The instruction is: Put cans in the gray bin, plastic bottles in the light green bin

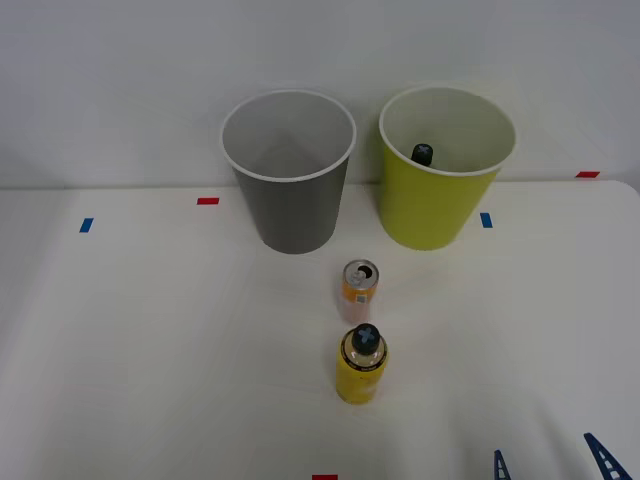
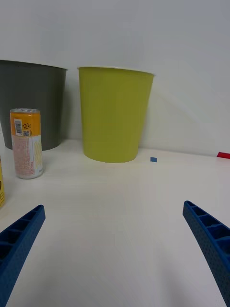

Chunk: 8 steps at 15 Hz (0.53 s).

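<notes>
An orange can (image 1: 360, 289) (image 2: 27, 143) stands upright on the white table, in front of the gray bin (image 1: 290, 172) (image 2: 32, 109). Nearer to me stands a yellow plastic bottle (image 1: 361, 364) with a black cap; a sliver of it shows in the right wrist view (image 2: 1, 187). The light green bin (image 1: 443, 168) (image 2: 115, 113) sits to the right of the gray one, and a black bottle cap (image 1: 422, 154) shows inside it. My right gripper (image 1: 552, 462) (image 2: 115, 249) is open and empty, low at the front right, well right of the bottle.
Small red (image 1: 208, 201) and blue (image 1: 86, 225) tape marks dot the table (image 1: 150, 350). A white wall stands right behind the bins. Open tabletop lies to the left and right of the can and bottle.
</notes>
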Each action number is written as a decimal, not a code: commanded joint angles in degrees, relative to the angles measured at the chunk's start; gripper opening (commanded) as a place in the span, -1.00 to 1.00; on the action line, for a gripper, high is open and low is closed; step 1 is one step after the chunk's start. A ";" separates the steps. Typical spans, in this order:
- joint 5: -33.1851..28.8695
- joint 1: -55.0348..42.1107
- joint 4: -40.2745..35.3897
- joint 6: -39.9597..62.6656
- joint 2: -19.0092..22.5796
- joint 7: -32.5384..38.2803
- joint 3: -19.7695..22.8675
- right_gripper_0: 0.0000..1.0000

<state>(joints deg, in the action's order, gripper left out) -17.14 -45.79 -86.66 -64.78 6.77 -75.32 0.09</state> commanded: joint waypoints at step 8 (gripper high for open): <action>0.00 0.00 0.00 0.00 0.00 0.00 0.00 1.00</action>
<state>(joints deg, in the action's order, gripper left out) -17.14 -45.79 -86.66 -64.77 6.77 -75.32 0.09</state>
